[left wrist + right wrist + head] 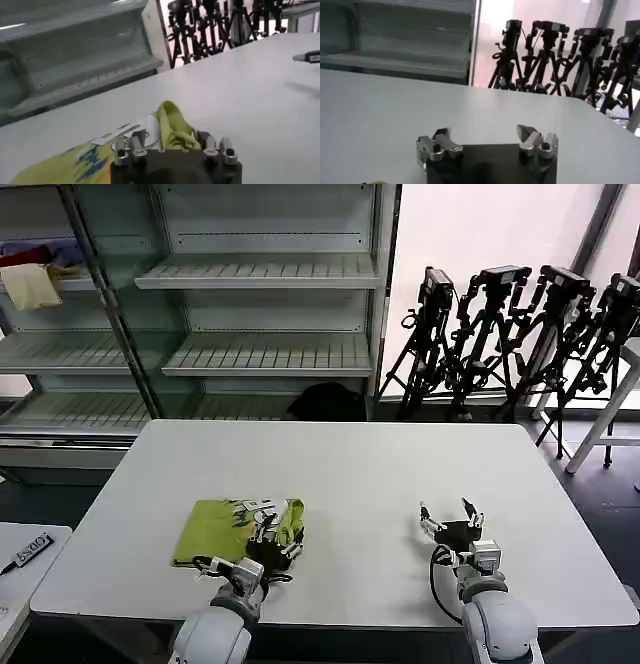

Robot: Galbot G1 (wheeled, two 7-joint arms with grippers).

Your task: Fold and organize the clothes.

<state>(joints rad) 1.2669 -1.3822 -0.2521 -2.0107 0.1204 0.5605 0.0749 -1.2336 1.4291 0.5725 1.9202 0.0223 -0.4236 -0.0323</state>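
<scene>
The lime-green T-shirt point(215, 529) lies folded into a small rectangle near the front left of the white table point(350, 464), with its white print showing along the far edge. My left gripper point(277, 536) sits at the shirt's right edge. In the left wrist view a raised bunch of the green T-shirt point(172, 127) stands between the spread jaws of the left gripper point(172, 146). My right gripper point(452, 519) rests low over bare table at the front right. In its own wrist view the right gripper point(487, 137) is open, with nothing between the fingers.
Grey shelving point(265, 349) stands behind the table, with cream and red cloths point(30, 279) on an upper left shelf. A black bundle point(325, 399) lies on the floor behind the table. Camera tripods point(510, 334) crowd the back right. A second white table point(610, 409) stands at the front left.
</scene>
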